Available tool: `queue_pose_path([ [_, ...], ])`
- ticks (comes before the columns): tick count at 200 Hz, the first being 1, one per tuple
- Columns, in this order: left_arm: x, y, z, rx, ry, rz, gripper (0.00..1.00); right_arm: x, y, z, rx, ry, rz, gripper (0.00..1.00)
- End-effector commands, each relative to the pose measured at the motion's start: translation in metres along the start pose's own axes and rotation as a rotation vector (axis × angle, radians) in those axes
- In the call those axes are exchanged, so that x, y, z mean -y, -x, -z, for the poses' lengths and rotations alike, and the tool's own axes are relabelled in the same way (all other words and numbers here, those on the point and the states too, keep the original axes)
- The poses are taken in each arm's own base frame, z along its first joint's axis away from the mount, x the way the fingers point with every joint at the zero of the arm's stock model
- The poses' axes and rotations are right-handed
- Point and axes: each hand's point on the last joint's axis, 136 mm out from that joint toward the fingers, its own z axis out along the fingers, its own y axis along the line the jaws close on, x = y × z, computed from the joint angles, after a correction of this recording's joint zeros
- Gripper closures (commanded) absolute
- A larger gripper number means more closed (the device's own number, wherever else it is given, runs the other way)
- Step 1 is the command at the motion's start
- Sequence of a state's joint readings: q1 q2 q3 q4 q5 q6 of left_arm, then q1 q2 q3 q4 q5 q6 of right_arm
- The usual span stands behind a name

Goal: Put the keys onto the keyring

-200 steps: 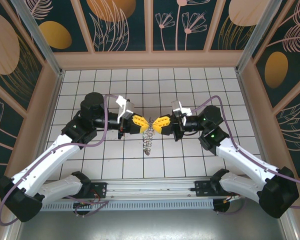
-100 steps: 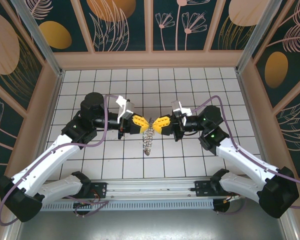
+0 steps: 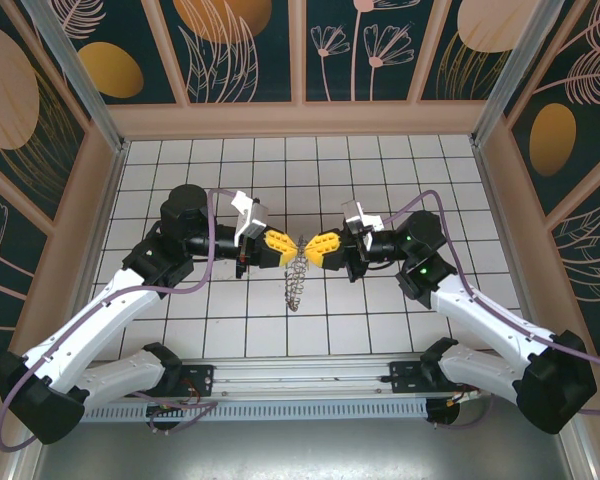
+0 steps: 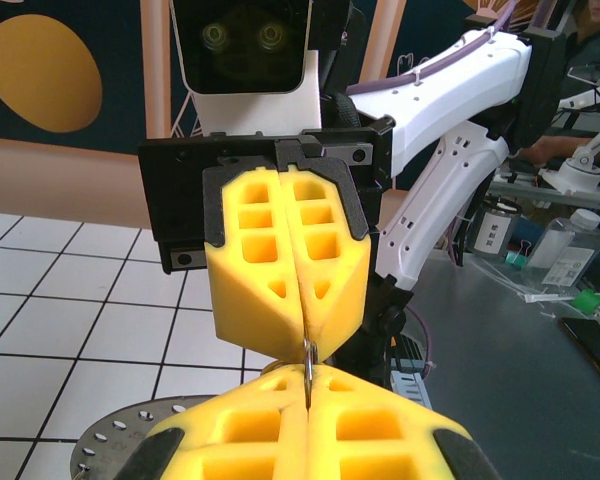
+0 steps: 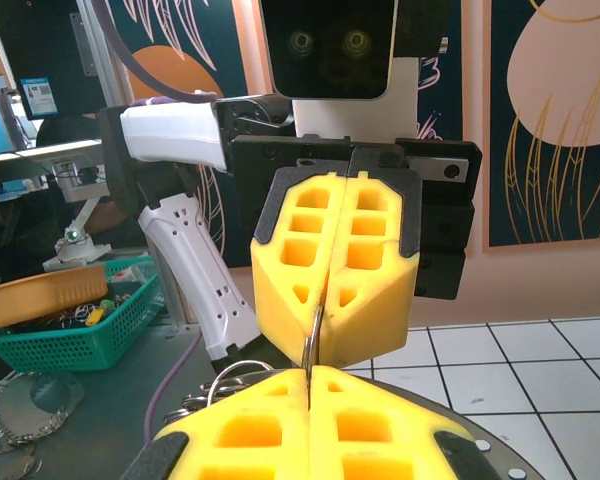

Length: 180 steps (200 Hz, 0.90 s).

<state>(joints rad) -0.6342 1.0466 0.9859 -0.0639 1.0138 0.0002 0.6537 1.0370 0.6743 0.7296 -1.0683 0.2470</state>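
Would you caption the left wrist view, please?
Left yellow claw and right yellow claw, both shut, pinch one thin metal loop.

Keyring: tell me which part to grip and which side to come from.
Grip the thin wire at the keyring's upper end, coming in level from either side, as the left claw and right claw do: both are shut on it, tip to tip. The wire stands edge-on there, while the coil below looks loose.

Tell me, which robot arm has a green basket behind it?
The left arm, the one facing the right wrist camera: the green basket sits beyond it. Behind the right arm stand clear bottles instead.
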Motion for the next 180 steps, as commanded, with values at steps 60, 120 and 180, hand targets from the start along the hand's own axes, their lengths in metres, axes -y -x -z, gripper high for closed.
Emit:
queue_pose_path([
  [60, -0.0053, 0.0128, -0.0006, 0.023, 0.020, -0.049, 1.00, -0.0141, 0.0248, -0.0033, 0.041, 0.058, 0.084, 1.00],
  [120, -0.0048, 0.0126, -0.0006, 0.023, 0.019, -0.051, 1.00, -0.0134, 0.0268, -0.0048, 0.052, 0.062, 0.090, 1.00],
  [180, -0.0054, 0.0134, -0.0004, 0.024, 0.023, -0.054, 1.00, -0.0145, 0.0275, -0.0047, 0.052, 0.062, 0.089, 1.00],
])
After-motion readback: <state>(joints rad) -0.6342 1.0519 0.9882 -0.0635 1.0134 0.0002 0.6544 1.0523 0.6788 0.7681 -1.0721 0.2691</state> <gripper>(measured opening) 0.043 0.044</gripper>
